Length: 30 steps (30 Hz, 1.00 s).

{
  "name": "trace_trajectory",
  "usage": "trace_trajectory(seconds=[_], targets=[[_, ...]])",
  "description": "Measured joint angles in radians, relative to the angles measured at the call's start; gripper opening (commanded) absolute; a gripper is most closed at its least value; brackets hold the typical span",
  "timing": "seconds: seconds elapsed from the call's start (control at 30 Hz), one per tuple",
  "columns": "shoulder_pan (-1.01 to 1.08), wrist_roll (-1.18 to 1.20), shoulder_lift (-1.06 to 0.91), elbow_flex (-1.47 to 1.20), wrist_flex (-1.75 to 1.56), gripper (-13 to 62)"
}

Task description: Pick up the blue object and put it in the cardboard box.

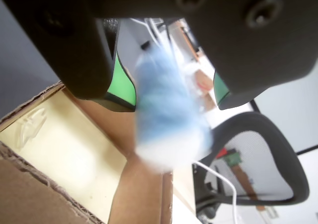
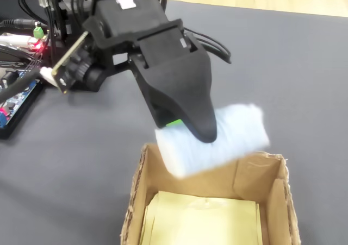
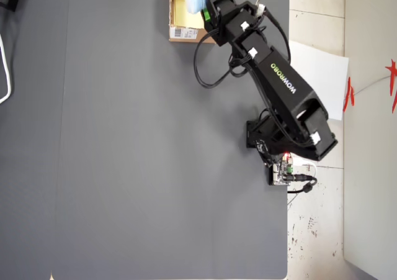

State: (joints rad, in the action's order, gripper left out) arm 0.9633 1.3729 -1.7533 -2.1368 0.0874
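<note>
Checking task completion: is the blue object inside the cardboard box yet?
Not yet. The gripper has let go of the blue object above the cardboard box's rim; the box's pale floor is bare.

Dark grey table [image 3: 142, 137], matte, filling most of the overhead view. Cardboard box [image 3: 186, 25] resting on it at the far edge, right of centre in that view, open top, pale yellowish inside, white barcode label [image 3: 184, 33] on the outer side. Arm base [image 3: 267, 137] seated near the right edge, circuit board [image 3: 282, 171] with lit red and green lights just beside it. Sheet of white paper [image 3: 322, 75] lying off the right edge, on the pale floor.
</note>
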Motion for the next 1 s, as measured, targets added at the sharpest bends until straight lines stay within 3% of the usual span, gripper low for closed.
trace_trajectory(seconds=[0.47,1.0], targets=[[-0.041,0.0,-0.026,-0.003,0.002,32.3],[-0.453,0.143,-0.33,-0.339,-0.118,32.4]])
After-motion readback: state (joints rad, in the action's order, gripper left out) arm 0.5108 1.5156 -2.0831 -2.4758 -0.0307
